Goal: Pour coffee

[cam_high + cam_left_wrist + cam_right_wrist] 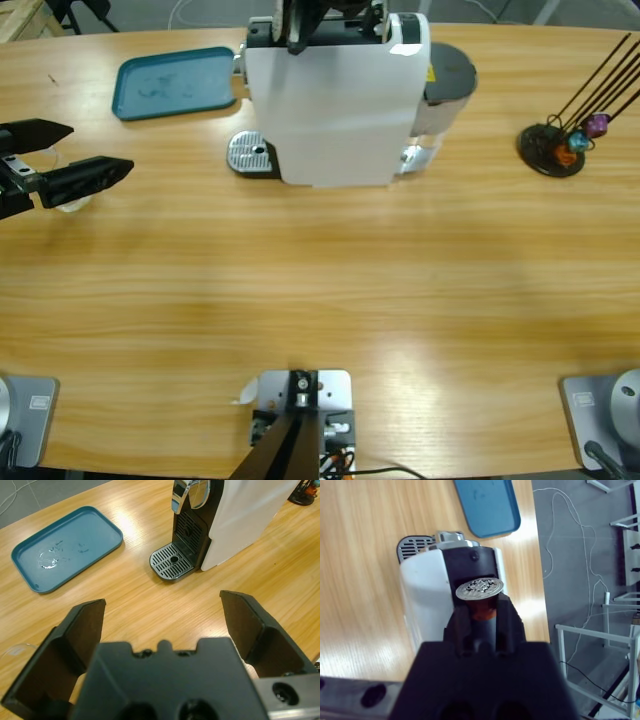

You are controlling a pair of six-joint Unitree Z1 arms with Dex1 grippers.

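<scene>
1. Left hand (88, 150) hovers well above the surface's (320, 280) left edge, its two black jaws spread wide apart with nothing between them.
2. Right hand (479, 614) is above the coffee machine (335, 95) at the far middle of the surface, jaws clamped on an orange capsule (481, 597) whose silver foil lid faces the wrist camera.
3. White with a black front, the coffee machine has a round perforated drip tray (171, 562) at its foot, bare of any cup.
4. A teal tray (178, 82) lies near the far left edge, beside the machine, with a few wet smears on it.
5. A black capsule stand (555, 148) near the far right edge carries purple, teal and orange capsules.
6. No coffee can be seen, and no readable writing.
</scene>
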